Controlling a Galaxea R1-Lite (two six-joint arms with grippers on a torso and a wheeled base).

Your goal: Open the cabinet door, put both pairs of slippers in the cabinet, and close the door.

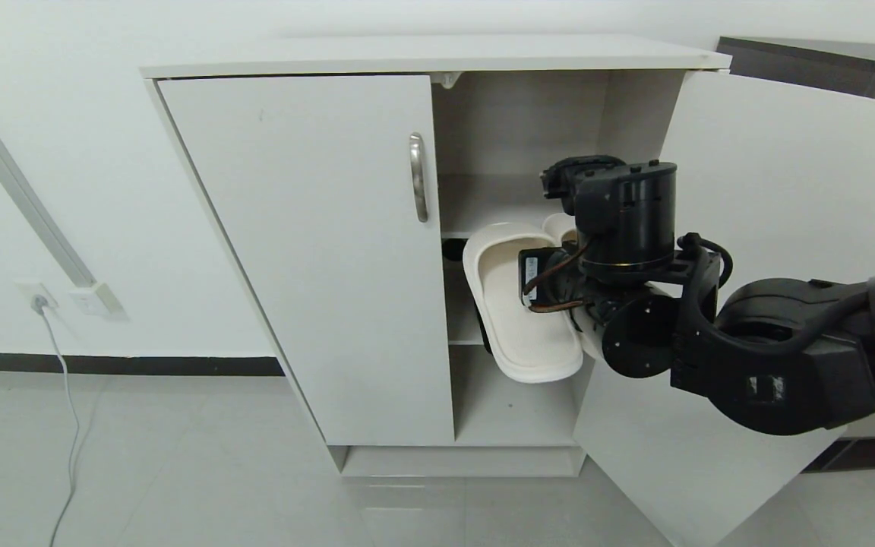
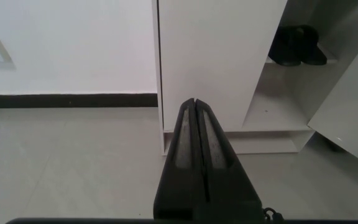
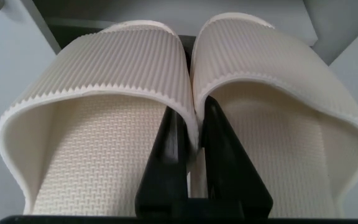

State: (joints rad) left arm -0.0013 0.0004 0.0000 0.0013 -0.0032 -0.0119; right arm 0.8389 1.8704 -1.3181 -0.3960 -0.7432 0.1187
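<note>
Cream on black up close: got the right gripper [image 3: 194,127] pinching the cream slippers [image 3: 129,68] by the inner edges of both straps, squeezed side by side between the fingers [image 3: 166,155]. Hanging tilted in the open half of the cabinet [image 1: 422,55], at 4 o'clock from the handle [image 1: 418,177], level with the middle shelves; can't tell how far in. Just at 9 o'clock from them, seeing the black slippers [image 2: 297,45] parked on a shelf inside. Found the left gripper [image 2: 194,109] with fingers pressed flat together, aimed at the cabinet base. Left door [image 1: 293,251] shut, right door [image 1: 787,197] swung wide at 3 o'clock. Way off at 8 o'clock, spotted a socket [image 1: 39,298] with a cable [image 1: 69,410] trailing to the floor.
</note>
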